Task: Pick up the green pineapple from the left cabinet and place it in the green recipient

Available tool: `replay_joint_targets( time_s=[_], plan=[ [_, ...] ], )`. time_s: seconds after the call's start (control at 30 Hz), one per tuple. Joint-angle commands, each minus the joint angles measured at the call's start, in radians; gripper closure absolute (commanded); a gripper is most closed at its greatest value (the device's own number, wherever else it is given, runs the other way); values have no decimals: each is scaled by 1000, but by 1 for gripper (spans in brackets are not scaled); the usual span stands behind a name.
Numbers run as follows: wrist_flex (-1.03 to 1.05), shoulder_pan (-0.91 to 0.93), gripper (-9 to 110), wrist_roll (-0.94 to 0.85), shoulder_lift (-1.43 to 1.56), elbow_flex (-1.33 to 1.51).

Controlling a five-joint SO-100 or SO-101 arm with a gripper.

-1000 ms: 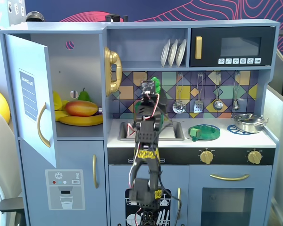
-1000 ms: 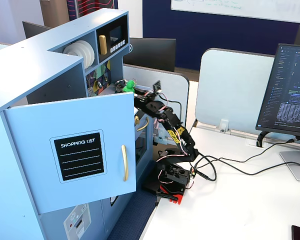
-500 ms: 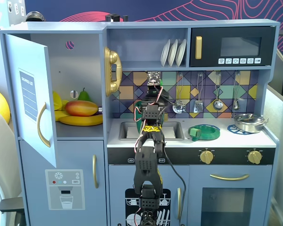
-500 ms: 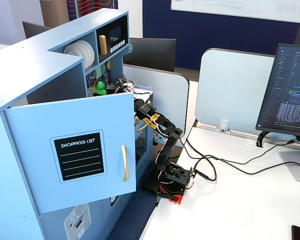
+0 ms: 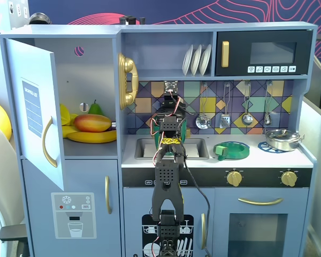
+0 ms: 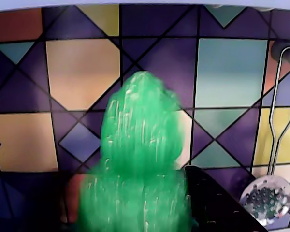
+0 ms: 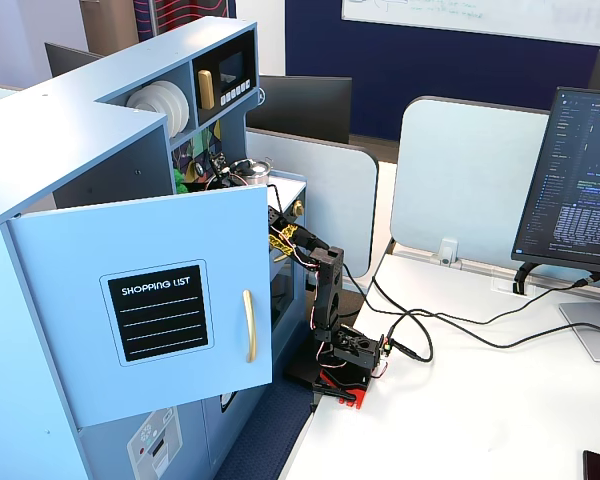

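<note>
— Where was the pineapple [image 6: 137, 164]?

— In the wrist view it sat blurred between the gripper's [image 6: 135, 212] fingers, closed on it, raised before the tiled wall [image 6: 77, 72] beside a hanging skimmer [image 6: 267, 199].

— And the cabinet [image 5: 88, 96]?

— Its door [image 5: 35, 112] stood open in a fixed view, mango [image 5: 92, 122] and bananas [image 5: 91, 136] inside. The arm [image 5: 168, 160] stood over the sink [image 5: 174, 149].

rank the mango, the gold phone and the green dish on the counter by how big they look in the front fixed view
1. gold phone, the tallest shape.
2. mango and green dish look about alike in spread; too close to rank.
</note>
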Motion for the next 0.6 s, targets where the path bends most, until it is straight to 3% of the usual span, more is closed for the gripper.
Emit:
replay_joint_targets(
  time_s=[0.0,0.3,0.57],
  plan=[
    [-46,-11,48,25,8,-80],
    [-34,-43,39,106,91,-15],
    [-81,-110,39,178,569,546]
  ],
)
